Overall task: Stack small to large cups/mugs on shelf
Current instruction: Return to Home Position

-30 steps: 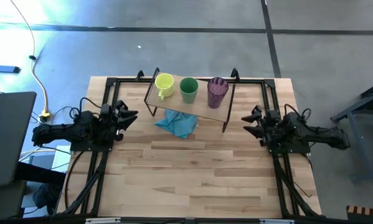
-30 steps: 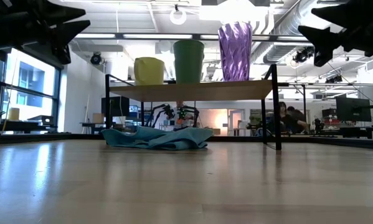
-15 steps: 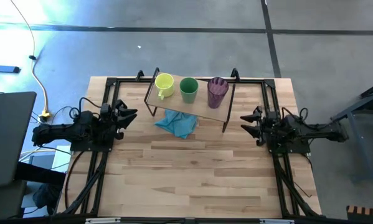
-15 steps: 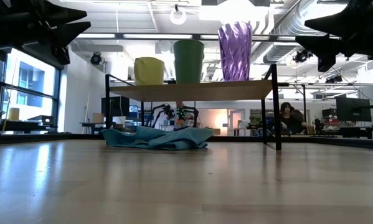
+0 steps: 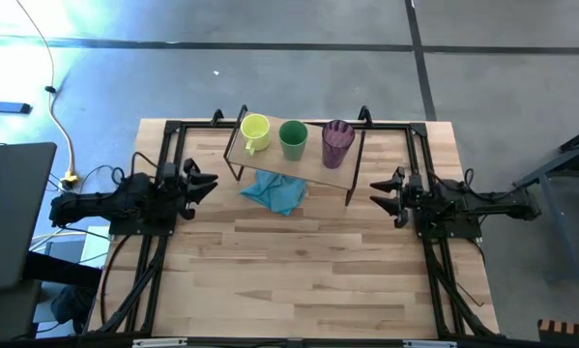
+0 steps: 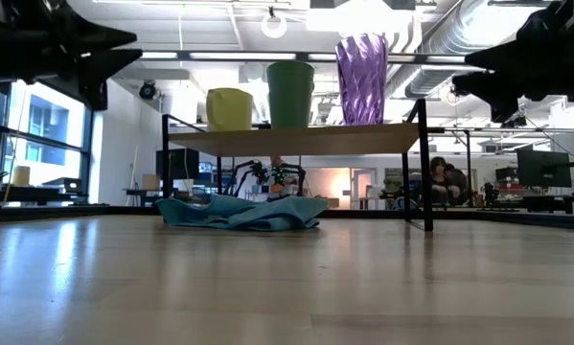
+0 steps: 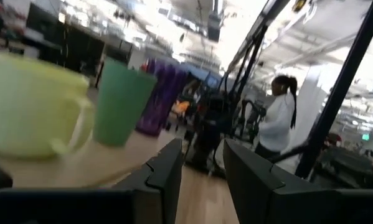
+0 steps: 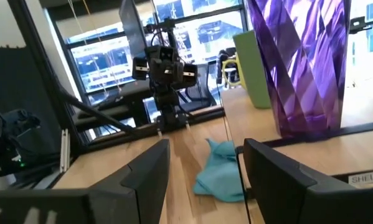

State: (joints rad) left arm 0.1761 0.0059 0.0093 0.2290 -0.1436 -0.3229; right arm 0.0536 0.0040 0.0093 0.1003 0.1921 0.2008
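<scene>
Wooden table (image 5: 299, 261) with a low shelf (image 5: 313, 166) at twelve o'clock, carrying a purple tumbler (image 5: 337, 142), green cup (image 5: 292, 138) and yellow mug (image 5: 255, 130) in a row (tallest toward three o'clock). Left tool (image 5: 204, 182) at nine o'clock, right tool (image 5: 381, 196) at three, both spread and empty. Placing looks done; next, park both arms at home

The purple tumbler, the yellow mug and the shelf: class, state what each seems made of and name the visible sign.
Purple tumbler: translucent faceted wall with glossy highlights, probably plastic, possibly glass. Yellow mug: opaque, smooth, with a soft sheen; plastic or glazed ceramic, the look leaves it open. Shelf: pale matt board, likely wood, on thin dark legs, apparently metal.
</scene>
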